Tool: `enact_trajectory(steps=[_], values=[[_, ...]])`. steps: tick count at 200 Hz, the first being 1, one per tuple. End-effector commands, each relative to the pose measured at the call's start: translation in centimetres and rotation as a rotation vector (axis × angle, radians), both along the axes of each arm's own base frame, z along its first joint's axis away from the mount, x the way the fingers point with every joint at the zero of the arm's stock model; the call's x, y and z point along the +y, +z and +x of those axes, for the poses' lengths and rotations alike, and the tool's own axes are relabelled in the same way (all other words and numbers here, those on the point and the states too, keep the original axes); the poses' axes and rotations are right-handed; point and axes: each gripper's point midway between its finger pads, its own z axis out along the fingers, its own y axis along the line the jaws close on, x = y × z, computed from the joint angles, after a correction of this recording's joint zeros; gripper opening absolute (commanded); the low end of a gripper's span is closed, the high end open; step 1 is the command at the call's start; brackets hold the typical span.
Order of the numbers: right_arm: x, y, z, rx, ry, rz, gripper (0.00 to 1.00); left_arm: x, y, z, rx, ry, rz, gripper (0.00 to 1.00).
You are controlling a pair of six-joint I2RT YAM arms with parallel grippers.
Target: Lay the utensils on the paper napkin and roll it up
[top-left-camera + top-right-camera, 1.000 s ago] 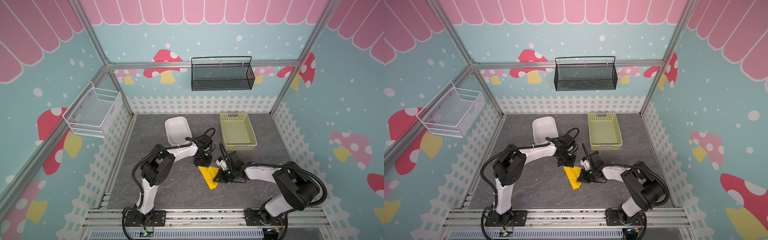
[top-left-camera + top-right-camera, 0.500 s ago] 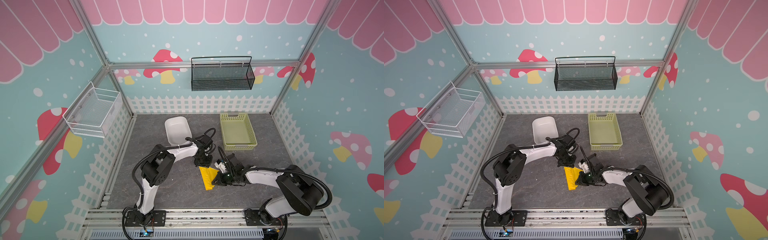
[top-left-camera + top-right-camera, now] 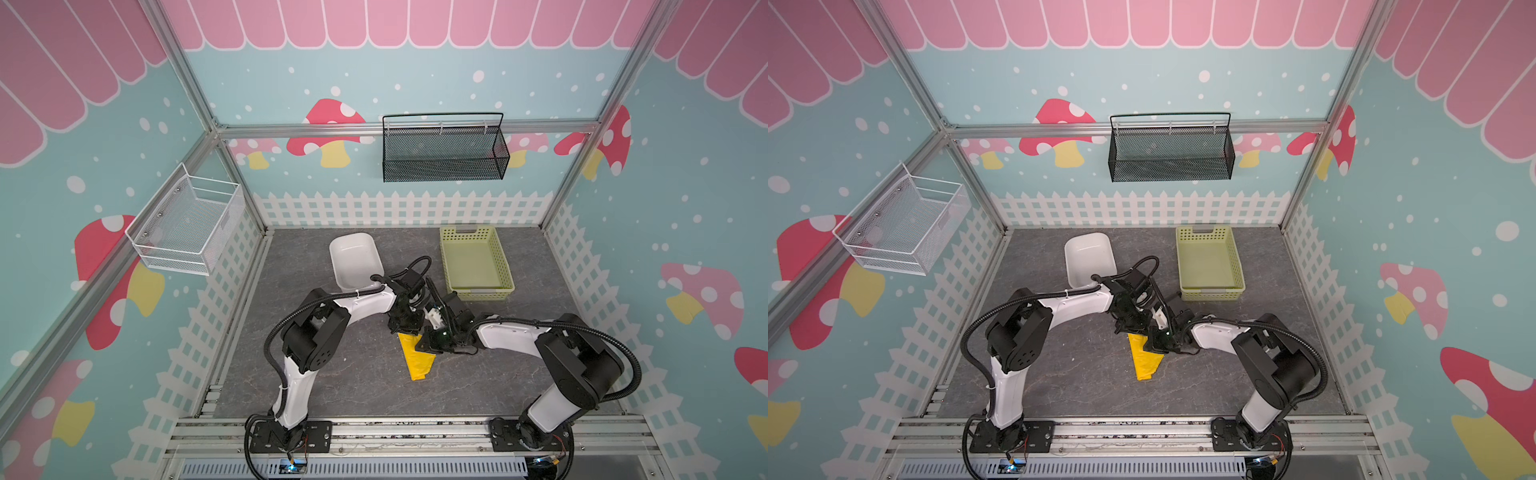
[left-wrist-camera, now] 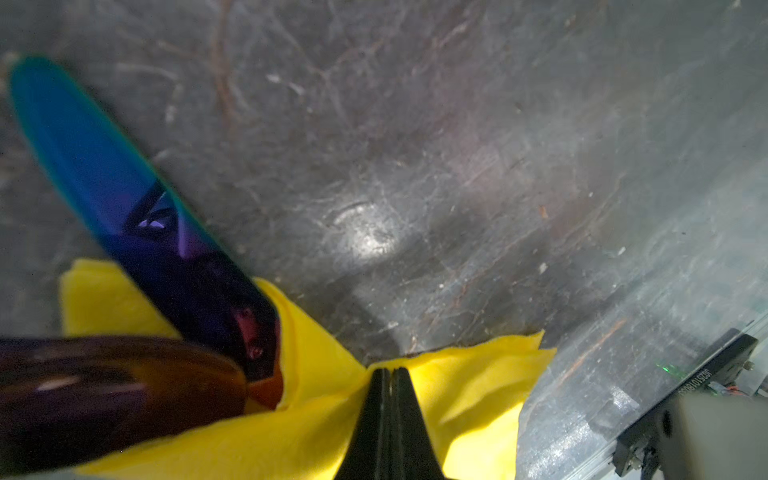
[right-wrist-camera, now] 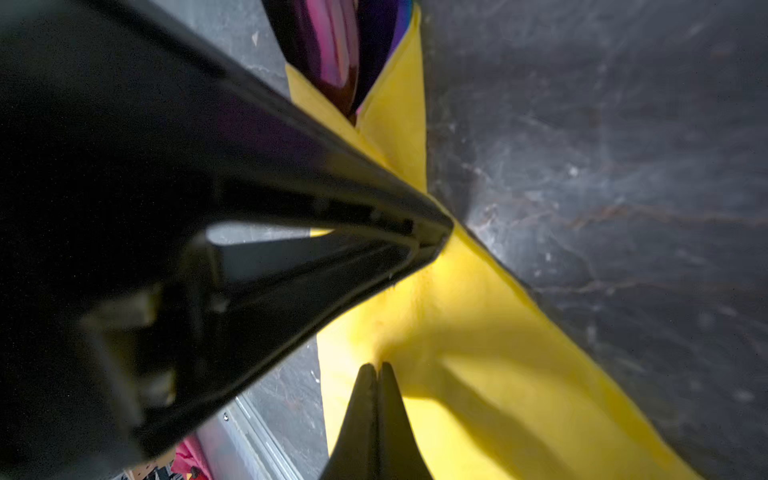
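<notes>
The left gripper point(image 4: 389, 370) is seen clenched, its black fingers pressed flat together with the tips on the far end of the bright yellow, thin paper napkin point(image 4: 459, 388). The right gripper point(image 5: 376, 365) is likewise closed, its tips set into a pucker of the same sheet just beside the left gripper point(image 5: 436, 224). Whether a fold is caught between either pair cannot be told. In both top views the two grippers point(image 3: 402, 330) point(image 3: 424, 345) are met over the napkin point(image 3: 417, 360) point(image 3: 1145, 360). It lies mid-floor on the grey marbled table point(image 3: 353, 374) as a narrow, creased, half-rolled wedge tapering toward the front rail. Bare table is left open in front of it and to both sides. Behind the grippers, well apart from the napkin, a white rounded plastic dish point(image 3: 355, 259) and a pale green perforated plastic basket point(image 3: 476, 262) are set. The slim dark-purple plastic utensils point(image 4: 124, 199) are wrapped in the napkin's far end, with their tips left sticking out beyond its edge point(image 5: 332, 50). Two pieces are made out there, one glossy blue-violet and one dark brown-purple point(image 4: 104, 382); a third cannot be told. One napkin, one dish and one green basket are counted. Two wall baskets are also counted, one black mesh point(image 3: 444, 151) and one white wire point(image 3: 187, 226).
</notes>
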Motion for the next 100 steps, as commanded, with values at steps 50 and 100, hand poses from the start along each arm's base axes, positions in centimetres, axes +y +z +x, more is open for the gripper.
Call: enact_trajectory(steps=[50,100], values=[[-0.9,-1.6,-2.3,0.06,0.046,-0.008,0.07,1.9,-3.0,-1.7,0.05,-0.025,0.1,0.0],[-1.1,-1.0,-4.7,0.103,0.058,0.063,0.12,1.9,-3.1,-1.7,0.05,-0.026,0.104,0.0]])
